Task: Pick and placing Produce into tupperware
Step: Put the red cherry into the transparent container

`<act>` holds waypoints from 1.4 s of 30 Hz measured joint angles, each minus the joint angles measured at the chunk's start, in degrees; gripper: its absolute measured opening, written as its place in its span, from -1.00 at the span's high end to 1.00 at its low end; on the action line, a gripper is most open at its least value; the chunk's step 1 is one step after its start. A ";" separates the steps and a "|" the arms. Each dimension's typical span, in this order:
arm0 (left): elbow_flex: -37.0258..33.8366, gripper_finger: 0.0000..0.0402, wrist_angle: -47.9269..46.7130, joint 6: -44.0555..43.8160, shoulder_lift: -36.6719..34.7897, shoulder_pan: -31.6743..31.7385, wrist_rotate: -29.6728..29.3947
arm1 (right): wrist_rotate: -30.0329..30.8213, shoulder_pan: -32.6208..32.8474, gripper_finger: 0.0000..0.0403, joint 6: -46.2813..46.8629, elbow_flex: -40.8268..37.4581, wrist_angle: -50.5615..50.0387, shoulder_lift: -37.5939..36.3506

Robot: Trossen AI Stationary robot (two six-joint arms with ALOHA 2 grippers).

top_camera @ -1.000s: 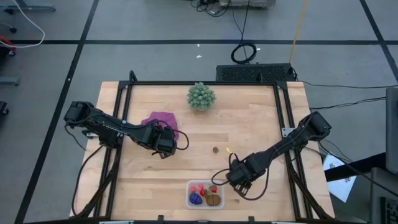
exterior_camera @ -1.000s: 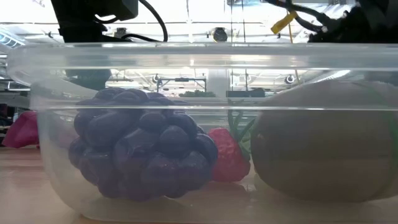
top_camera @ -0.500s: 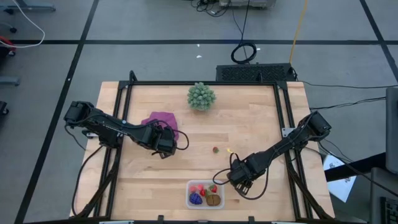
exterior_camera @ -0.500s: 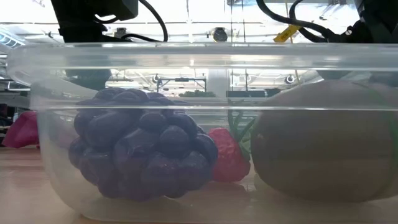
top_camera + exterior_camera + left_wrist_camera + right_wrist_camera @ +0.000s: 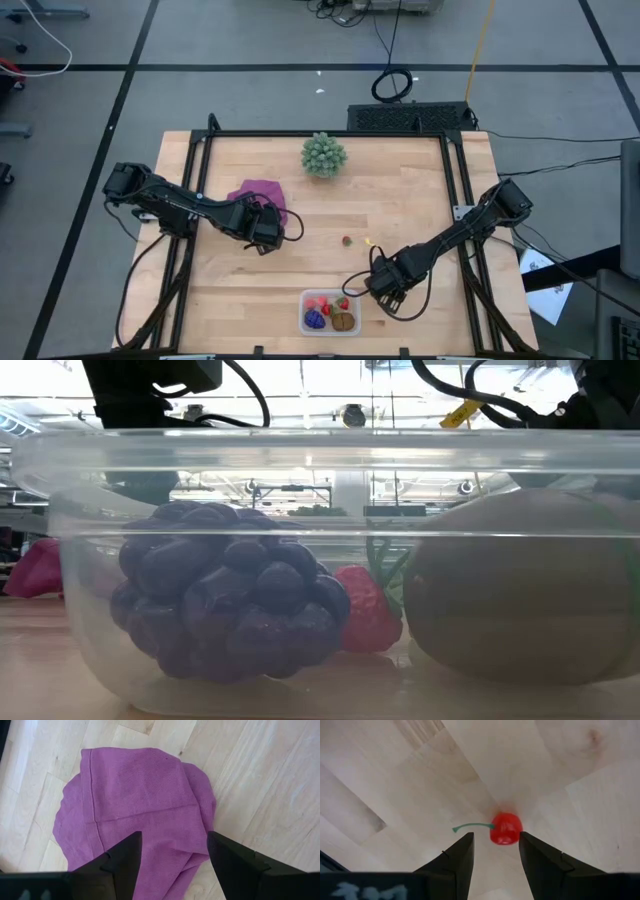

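Observation:
The clear tupperware (image 5: 331, 313) stands at the table's near edge. It holds a purple grape cluster (image 5: 225, 595), a brown kiwi (image 5: 520, 590) and red berries (image 5: 365, 610). My right gripper (image 5: 399, 284) hangs just beyond its far right corner, pointing down, open. In the right wrist view a red cherry (image 5: 505, 828) with a green stem lies on the wood just past the fingertips (image 5: 495, 842), untouched. Another small red berry (image 5: 347, 240) lies mid-table. My left gripper (image 5: 174, 842) hovers open over the magenta cloth (image 5: 140, 805).
A pale green bushy ball (image 5: 324, 155) sits near the far edge. The magenta cloth (image 5: 258, 193) lies left of centre. A tiny yellowish bit (image 5: 367, 240) lies beside the mid-table berry. Black frame rails (image 5: 452, 190) run along the table's sides. Bare wood lies between the arms.

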 joint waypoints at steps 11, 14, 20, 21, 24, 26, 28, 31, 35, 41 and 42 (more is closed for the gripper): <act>0.00 -0.14 0.00 0.00 0.00 0.00 0.02 | -0.05 0.00 0.26 -0.35 0.00 -0.09 0.00; 0.00 -0.14 0.00 0.00 0.00 -0.01 0.04 | -0.07 0.00 0.21 -0.31 0.00 -0.39 0.00; 0.00 -0.14 0.00 0.00 0.00 0.00 0.06 | -0.07 -0.04 0.01 -0.39 0.00 -0.68 0.00; 0.00 -0.14 0.00 0.00 0.00 0.00 0.06 | -0.07 -0.04 -0.02 -0.35 0.00 -0.66 0.00; 0.00 -0.14 0.00 0.02 -0.01 -0.01 0.07 | -0.04 -0.04 -0.06 -0.46 0.00 -0.68 0.00; 0.00 -0.14 -0.01 0.02 0.00 -0.02 0.07 | -0.02 -0.04 -0.07 -0.56 0.00 -0.68 0.00; 0.00 -0.14 0.00 0.02 0.00 0.00 0.07 | 0.00 -0.04 -0.07 -1.06 0.00 -0.67 0.00; 0.00 -0.14 0.00 0.04 0.00 -0.01 0.07 | 0.09 -0.04 -0.06 -1.20 0.00 -0.66 0.00; 0.00 -0.14 -0.01 0.04 0.00 -0.01 0.09 | 0.12 -0.05 -0.06 -1.20 -0.37 -0.27 0.00; 0.00 -0.14 -0.02 0.04 0.00 0.00 0.09 | -2.07 -0.05 -0.06 -0.60 -4.31 2.59 0.00; 0.00 -0.14 -0.02 0.04 0.00 0.00 0.09 | -2.88 -0.07 -0.06 -0.23 -4.90 3.04 0.02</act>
